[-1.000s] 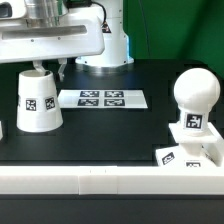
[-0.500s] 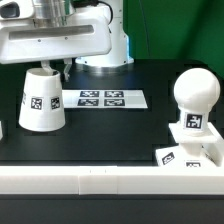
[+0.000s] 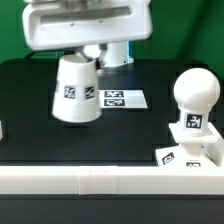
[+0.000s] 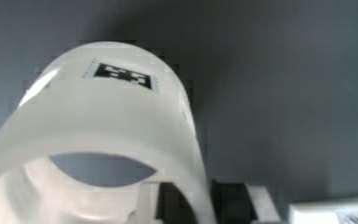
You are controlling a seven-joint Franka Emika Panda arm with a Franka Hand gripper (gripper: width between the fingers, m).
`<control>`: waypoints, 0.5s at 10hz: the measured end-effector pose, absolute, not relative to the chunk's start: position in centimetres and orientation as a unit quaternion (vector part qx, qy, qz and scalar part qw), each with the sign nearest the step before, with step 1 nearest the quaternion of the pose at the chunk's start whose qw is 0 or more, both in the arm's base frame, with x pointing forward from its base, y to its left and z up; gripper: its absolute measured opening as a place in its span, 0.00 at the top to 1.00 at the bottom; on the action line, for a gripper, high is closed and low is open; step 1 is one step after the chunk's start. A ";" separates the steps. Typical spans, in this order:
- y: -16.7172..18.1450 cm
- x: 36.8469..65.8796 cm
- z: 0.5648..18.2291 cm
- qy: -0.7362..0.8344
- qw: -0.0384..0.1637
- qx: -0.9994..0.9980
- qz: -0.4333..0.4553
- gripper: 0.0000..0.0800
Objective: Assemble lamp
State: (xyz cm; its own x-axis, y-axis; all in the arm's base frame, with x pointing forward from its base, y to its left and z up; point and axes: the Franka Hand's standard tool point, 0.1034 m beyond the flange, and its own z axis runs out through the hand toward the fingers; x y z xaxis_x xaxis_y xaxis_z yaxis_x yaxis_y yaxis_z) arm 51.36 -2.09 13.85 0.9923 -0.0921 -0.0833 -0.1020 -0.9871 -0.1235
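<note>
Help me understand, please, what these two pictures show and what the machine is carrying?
This is a robot arm putting a lamp together. One picture is taken from a camera off the arm, the other from a camera on its wrist. Its hand appears to hold the white cup-shaped shade, tilted and seemingly lifted off the black table; up close the wrist view shows the shade. On the exterior view's right stands the round-topped bulb on the square base. The flat sheet of printed squares is the marker board, only a reference for the cameras.
</note>
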 end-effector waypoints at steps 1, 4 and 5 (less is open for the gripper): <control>-0.8 53.4 15.8 0.067 0.070 -0.994 0.043 0.94; 0.0 56.7 18.0 0.084 0.075 -0.993 0.033 0.94; 0.0 56.6 17.9 0.084 0.075 -0.993 0.035 0.94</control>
State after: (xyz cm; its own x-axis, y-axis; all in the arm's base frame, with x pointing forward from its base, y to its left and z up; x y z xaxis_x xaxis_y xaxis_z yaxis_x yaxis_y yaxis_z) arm 56.62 0.02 17.88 0.9835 -0.1613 -0.0821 -0.1718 -0.9747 -0.1429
